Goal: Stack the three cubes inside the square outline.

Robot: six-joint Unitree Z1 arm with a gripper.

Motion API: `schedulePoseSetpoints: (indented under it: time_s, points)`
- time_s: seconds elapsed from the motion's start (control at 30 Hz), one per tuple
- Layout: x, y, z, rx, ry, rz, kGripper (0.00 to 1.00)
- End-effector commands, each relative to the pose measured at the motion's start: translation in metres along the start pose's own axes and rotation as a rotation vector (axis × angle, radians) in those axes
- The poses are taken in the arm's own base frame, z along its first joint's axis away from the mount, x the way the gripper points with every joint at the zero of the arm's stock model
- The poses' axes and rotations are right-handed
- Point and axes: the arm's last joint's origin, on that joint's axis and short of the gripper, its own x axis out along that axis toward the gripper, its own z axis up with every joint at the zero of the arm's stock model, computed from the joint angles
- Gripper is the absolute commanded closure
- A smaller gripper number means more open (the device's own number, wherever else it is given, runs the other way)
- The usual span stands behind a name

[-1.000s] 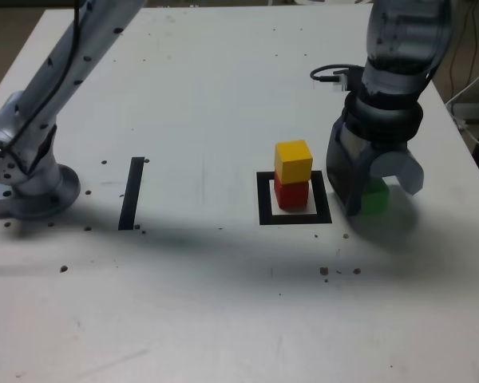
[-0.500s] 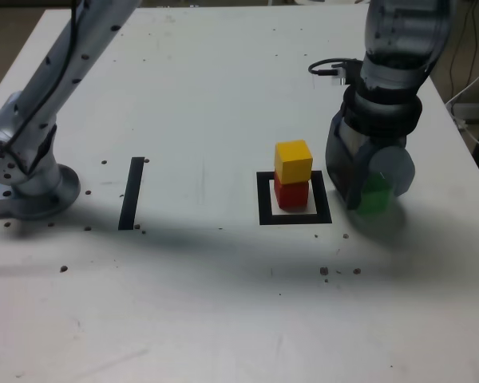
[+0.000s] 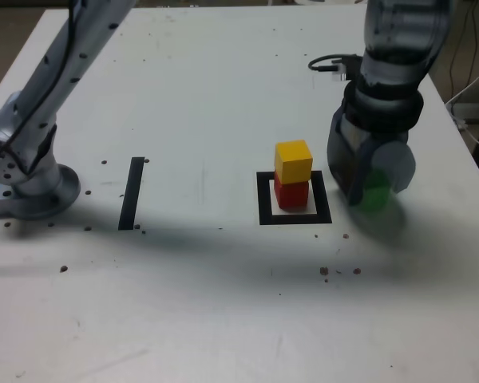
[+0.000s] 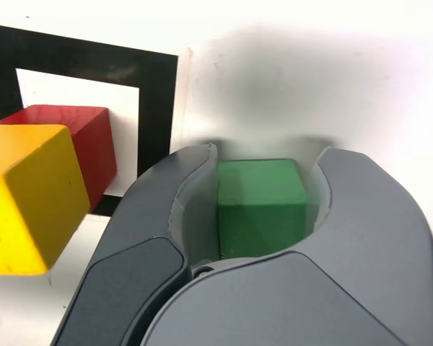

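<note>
While its upper part hides behind the jaws, the green cube [image 4: 261,205] sits clamped in the gripper [image 3: 373,185]. Beside the gripper, the yellow cube [image 3: 293,160] tops the half-hidden red cube [image 3: 290,195] inside the square outline [image 3: 264,200].

White table [image 3: 223,88], perhaps dusty
</note>
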Motion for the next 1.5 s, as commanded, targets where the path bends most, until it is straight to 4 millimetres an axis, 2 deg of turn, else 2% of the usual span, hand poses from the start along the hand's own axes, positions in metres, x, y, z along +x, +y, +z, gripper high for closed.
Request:
schedulePoseSetpoints:
  time_s: [0.0, 0.17, 0.37, 0.57, 0.73, 1.2, 1.47]
  points:
    - [-0.013, 0.002, -0.003, 0.002, -0.027, -0.005, 0.76]
    - [-0.043, 0.008, -0.017, 0.016, -0.061, -0.012, 0.76]
    - [-0.082, 0.022, -0.05, 0.021, -0.099, -0.005, 0.76]
    - [-0.106, 0.034, -0.075, 0.019, -0.129, 0.027, 0.76]
    - [-0.103, 0.036, -0.084, 0.019, -0.1, 0.027, 0.75]
    - [-0.077, 0.036, -0.09, 0.034, 0.019, 0.054, 0.76]
    - [-0.073, 0.037, -0.093, 0.036, 0.048, 0.058, 0.76]
